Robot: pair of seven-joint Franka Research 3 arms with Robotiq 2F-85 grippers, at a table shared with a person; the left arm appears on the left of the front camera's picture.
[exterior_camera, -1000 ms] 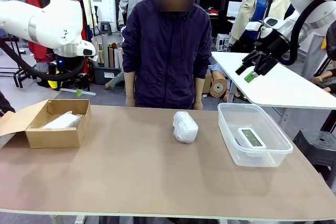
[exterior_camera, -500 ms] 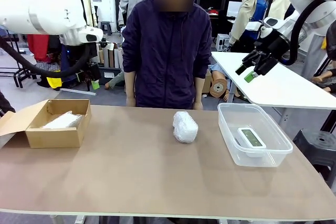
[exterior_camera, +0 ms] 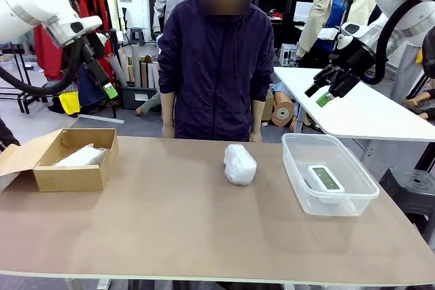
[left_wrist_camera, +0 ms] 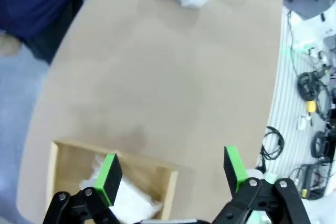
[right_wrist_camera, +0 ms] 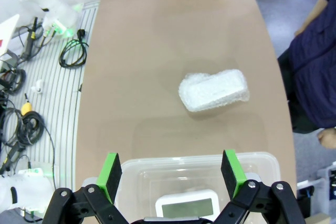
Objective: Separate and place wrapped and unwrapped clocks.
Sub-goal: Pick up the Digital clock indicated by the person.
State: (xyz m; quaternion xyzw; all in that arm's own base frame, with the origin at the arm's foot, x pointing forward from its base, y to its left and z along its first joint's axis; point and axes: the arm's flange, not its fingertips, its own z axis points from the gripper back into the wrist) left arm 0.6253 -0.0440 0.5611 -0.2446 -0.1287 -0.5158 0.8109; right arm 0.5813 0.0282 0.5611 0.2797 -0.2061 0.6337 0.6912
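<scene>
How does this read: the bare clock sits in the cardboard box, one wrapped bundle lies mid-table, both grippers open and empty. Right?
One thing is wrong: the front view shows the bare clock in the clear tub, not the cardboard box. The wrapped bundle does lie mid-table, and the left gripper and right gripper are open and empty.

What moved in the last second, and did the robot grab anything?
The robot's left arm swung up and back toward the left, and its open left hand rose a little, high over the cardboard box. Nothing was grabbed or let go. The open right hand, the wrapped bundle in the box, the rounded wrapped lump and the bare clock in the clear tub stayed put.
</scene>
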